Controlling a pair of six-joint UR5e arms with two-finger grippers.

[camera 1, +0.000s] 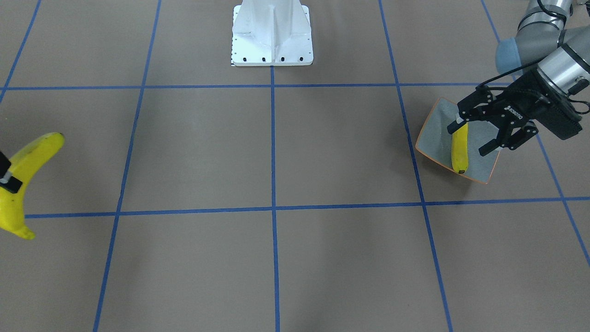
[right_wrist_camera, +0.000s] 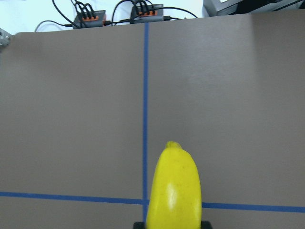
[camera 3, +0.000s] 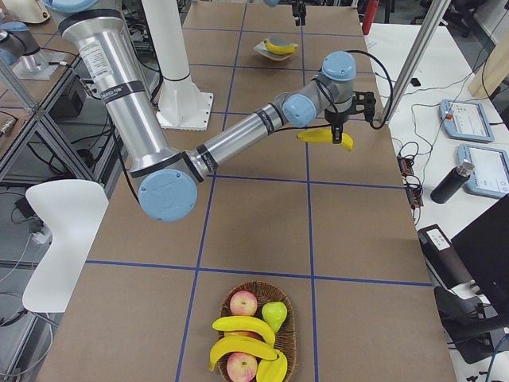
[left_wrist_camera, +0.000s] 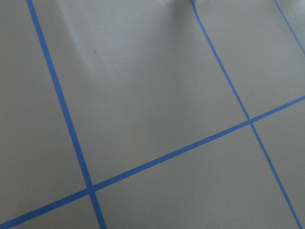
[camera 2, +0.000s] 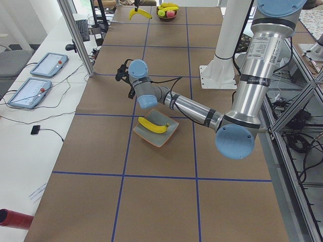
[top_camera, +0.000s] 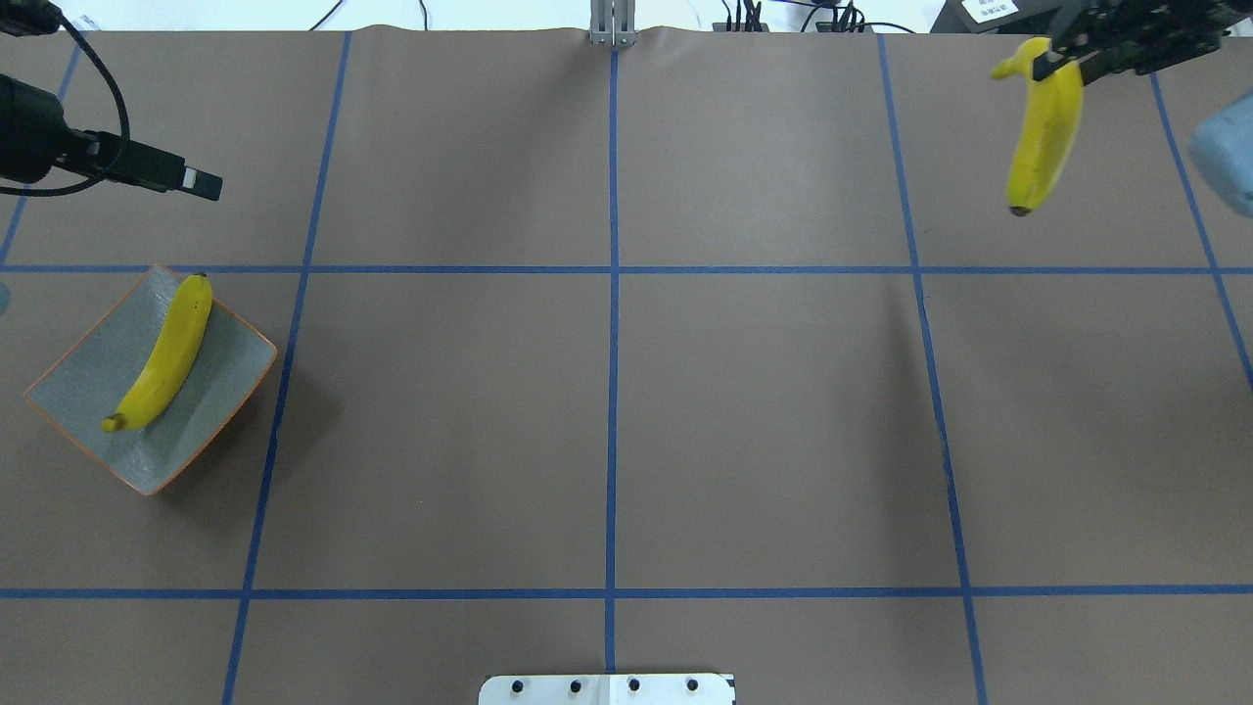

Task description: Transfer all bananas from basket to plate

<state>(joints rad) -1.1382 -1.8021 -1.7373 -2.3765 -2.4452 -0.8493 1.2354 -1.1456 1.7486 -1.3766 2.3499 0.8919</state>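
Banana (top_camera: 1045, 127), curved, smooth, tight within right end effector (top_camera: 1055, 61); left end effector (camera 1: 471, 138) agape, empty.

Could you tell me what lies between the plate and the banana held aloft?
Only bare table with blue tape lines, seen in the overhead view, separates plate and held banana.

Open tabletop (top_camera: 764, 431) between plate (top_camera: 210, 377) and basket (camera 3: 256, 286)

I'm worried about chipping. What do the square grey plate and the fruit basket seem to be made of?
The square grey-blue speckled plate looks like glazed ceramic or stoneware: speckled matte face, thin orange rim; melamine can't be ruled out. The round brown basket looks like woven wicker, its rim showing ribbed weave.
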